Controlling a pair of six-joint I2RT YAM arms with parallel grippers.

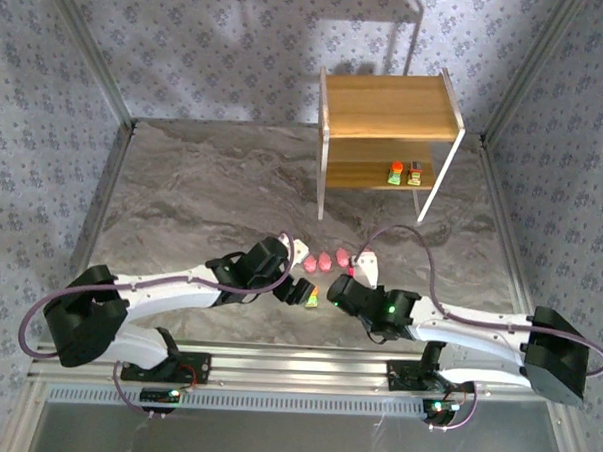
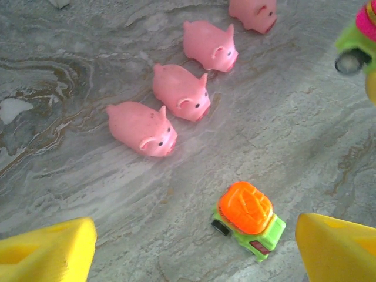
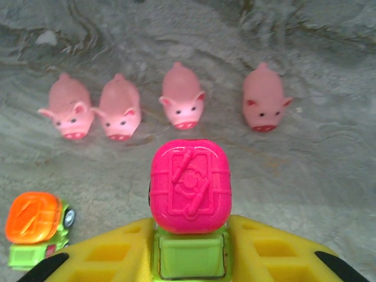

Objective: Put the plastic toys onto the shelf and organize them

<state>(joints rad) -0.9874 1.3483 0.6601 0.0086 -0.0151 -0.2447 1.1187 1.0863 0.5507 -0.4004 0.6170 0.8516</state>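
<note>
Needing a straight lift past the pigs (image 3: 182,103), right gripper (image 3: 191,230) clamped on pink-topped toy (image 3: 190,185), left gripper (image 2: 197,247) open over orange-topped toy (image 2: 247,218)

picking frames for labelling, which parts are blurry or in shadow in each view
Left wrist: pigs sharp, yellow fingers in the bottom corners blurred. Right wrist: pink-topped toy crisp and evenly lit, no glare. Top external: shelf lower board shaded by the upper one, loose toys tiny and soft.

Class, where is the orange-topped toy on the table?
Left wrist view: the orange-topped toy stands on the table just ahead of the left gripper's fingers, pigs beyond.
</note>
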